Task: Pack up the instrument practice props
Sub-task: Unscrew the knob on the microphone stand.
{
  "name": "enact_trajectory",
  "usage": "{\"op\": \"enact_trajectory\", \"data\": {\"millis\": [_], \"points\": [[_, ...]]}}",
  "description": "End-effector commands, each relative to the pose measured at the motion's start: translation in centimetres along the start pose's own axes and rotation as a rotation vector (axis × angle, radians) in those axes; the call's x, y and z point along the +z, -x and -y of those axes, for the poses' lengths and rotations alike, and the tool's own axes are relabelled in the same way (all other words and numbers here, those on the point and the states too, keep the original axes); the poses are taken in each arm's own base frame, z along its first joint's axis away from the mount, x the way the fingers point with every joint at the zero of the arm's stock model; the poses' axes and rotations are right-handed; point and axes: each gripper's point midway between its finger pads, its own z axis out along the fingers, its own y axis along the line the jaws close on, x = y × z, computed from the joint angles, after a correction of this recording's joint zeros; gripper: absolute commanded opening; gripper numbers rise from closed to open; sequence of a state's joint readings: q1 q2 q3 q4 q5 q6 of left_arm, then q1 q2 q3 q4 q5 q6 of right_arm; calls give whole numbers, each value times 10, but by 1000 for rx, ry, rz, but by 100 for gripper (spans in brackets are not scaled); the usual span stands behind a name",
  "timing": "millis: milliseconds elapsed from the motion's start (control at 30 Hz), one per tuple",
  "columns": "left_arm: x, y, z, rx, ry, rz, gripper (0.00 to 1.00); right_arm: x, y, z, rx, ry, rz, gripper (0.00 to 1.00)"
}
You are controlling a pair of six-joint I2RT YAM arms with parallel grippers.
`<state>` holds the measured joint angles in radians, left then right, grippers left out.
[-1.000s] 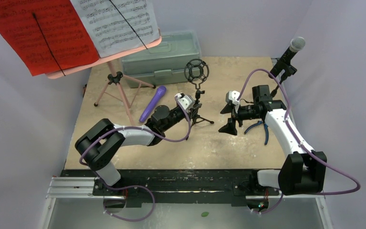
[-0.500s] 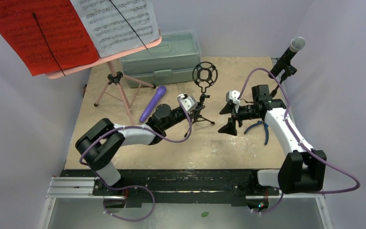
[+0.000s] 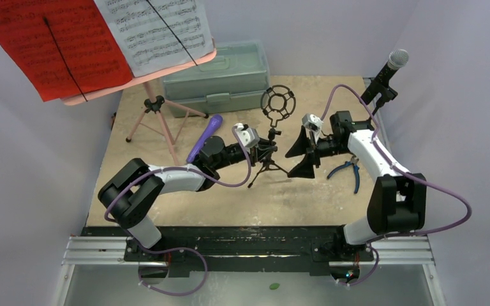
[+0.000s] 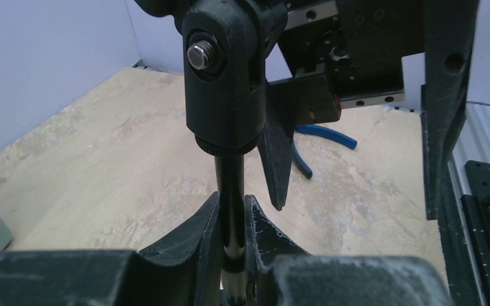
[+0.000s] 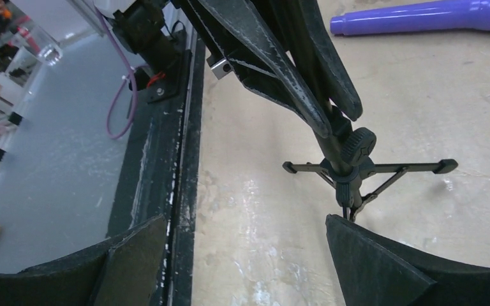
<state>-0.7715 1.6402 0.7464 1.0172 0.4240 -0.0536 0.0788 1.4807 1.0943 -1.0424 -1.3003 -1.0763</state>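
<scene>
Left gripper point(image 3: 265, 148): narrow, clamped on the thin stem of the small black mic stand point(image 3: 269, 148). The left wrist view shows both fingers point(image 4: 198, 239) pressed against the stem, just under the stand's swivel joint.

The mic stand is near the middle of the table point(image 3: 230, 197), and its round cradle point(image 3: 276, 102) points toward the far edge. The three legs point(image 5: 357, 172) are spread low over the table. I cannot tell whether the feet touch it.

Right gripper point(image 3: 301, 156): wide, holding nothing. It faces the stand from the right with its fingers close to the legs but apart from them. In the right wrist view, the legs sit beyond the two spread fingers point(image 5: 370, 261).

Purple microphone point(image 3: 204, 137): lying flat, left of the left gripper.

Black microphone with silver head point(image 3: 390, 69): tilted up on its own stand at the far right edge.

Pink tripod point(image 3: 159, 118): standing far left, with its tray point(image 3: 185, 64) carrying a red page point(image 3: 51, 44) and a white page point(image 3: 156, 29).

Grey-green case point(image 3: 220, 76): at the far edge, behind the tripod.

Blue-handled pliers point(image 3: 348, 171): on the table under the right arm.
</scene>
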Motion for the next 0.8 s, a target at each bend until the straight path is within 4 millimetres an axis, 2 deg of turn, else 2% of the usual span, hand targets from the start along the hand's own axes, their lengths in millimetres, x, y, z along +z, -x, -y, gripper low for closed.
{"op": "enact_trajectory", "data": {"millis": [0, 167, 400, 767], "points": [[-1, 76, 19, 26, -117, 224, 0, 5, 20, -7, 44, 49, 77, 98], [-4, 76, 29, -3, -168, 224, 0, 11, 23, -5, 85, 56, 84, 95], [-9, 81, 40, -32, -218, 240, 0, 18, 20, 7, 167, 40, 76, 85], [-15, 83, 51, -80, -268, 253, 0, 20, 25, 8, 220, 68, 102, 74]]}}
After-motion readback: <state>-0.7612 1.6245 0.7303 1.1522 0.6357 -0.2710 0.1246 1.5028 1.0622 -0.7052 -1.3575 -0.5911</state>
